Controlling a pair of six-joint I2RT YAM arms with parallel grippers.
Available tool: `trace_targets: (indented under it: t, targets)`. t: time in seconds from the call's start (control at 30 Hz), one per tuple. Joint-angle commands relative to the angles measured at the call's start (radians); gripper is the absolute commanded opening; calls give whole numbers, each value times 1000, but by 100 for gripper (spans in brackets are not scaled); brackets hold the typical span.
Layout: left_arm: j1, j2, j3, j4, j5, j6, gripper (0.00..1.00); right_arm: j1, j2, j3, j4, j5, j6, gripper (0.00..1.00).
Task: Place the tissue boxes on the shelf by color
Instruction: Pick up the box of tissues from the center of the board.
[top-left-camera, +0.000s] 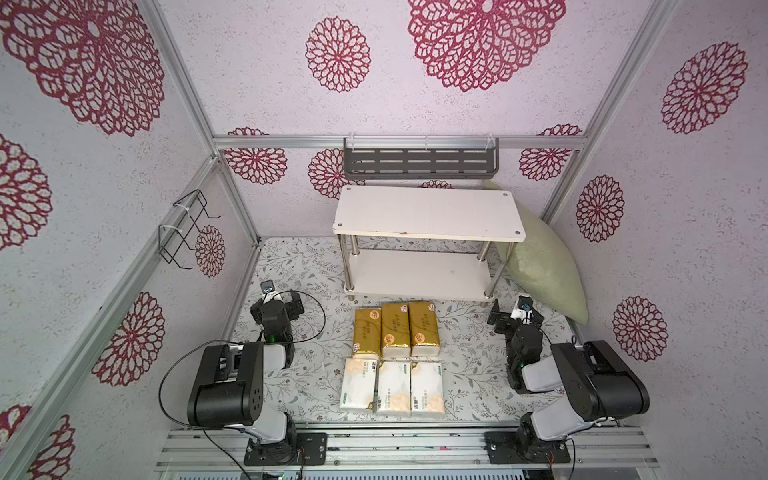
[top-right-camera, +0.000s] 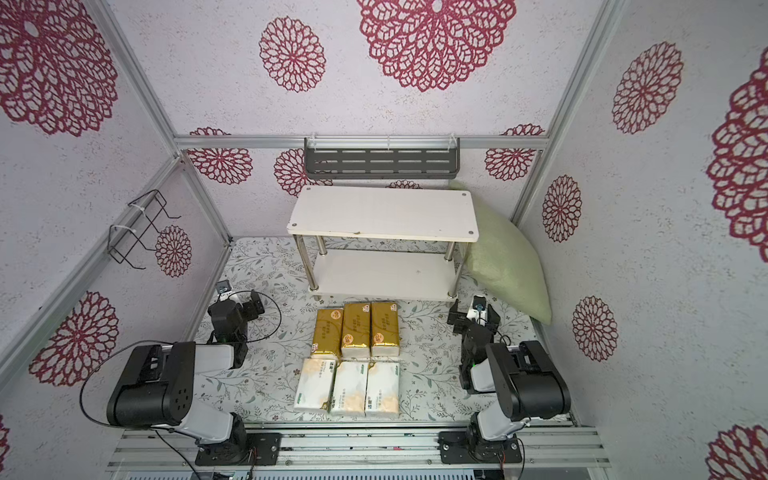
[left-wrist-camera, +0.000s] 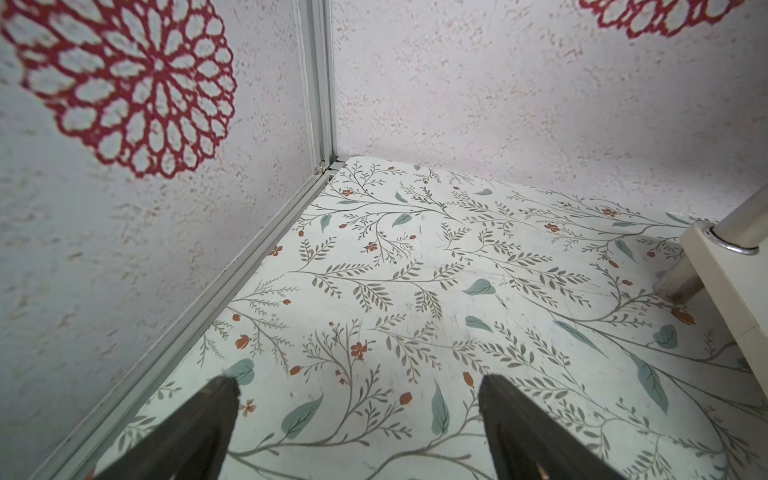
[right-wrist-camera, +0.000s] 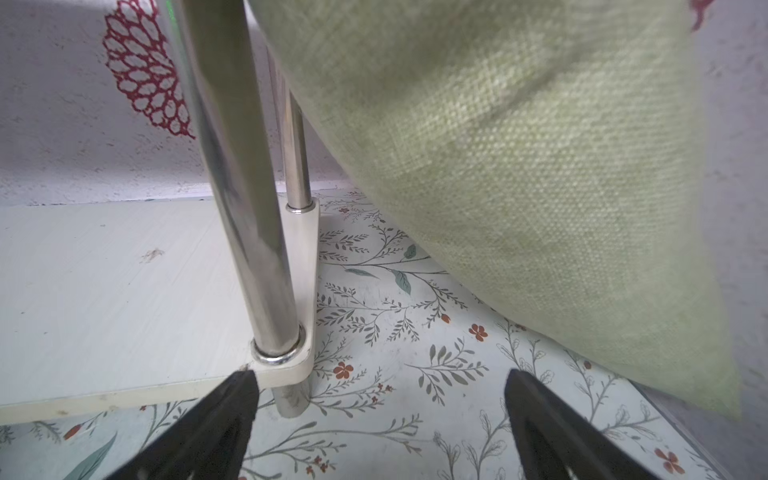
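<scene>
Six tissue boxes lie on the floral table in both top views, in two rows in front of the shelf (top-left-camera: 428, 214). Three are gold (top-left-camera: 395, 330) (top-right-camera: 356, 330), nearest the shelf. Three are white with orange blotches (top-left-camera: 392, 388) (top-right-camera: 348, 388), nearest the arm bases. Both white shelf boards are bare. My left gripper (top-left-camera: 286, 301) (left-wrist-camera: 359, 380) is open to the left of the gold row, low over bare table, facing the back left corner. My right gripper (top-left-camera: 515, 316) (right-wrist-camera: 380, 376) is open by the shelf's front right post (right-wrist-camera: 249, 232), holding nothing.
A pale green pillow (top-left-camera: 544, 266) (right-wrist-camera: 519, 166) leans against the right wall beside the shelf, close to my right gripper. A dark grey slotted rack (top-left-camera: 419, 160) hangs on the back wall. A black wire holder (top-left-camera: 183, 228) hangs on the left wall.
</scene>
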Motion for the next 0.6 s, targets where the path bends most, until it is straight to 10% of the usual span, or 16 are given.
trace_targets:
  t: [0.0,0.57]
  targets:
    - [5,2,3,28,11,5,97,-4,-3,22,22,-6,-1,99]
    - [6,1,6,21,14,4,97,-3,-3,21,22,-6,0,99]
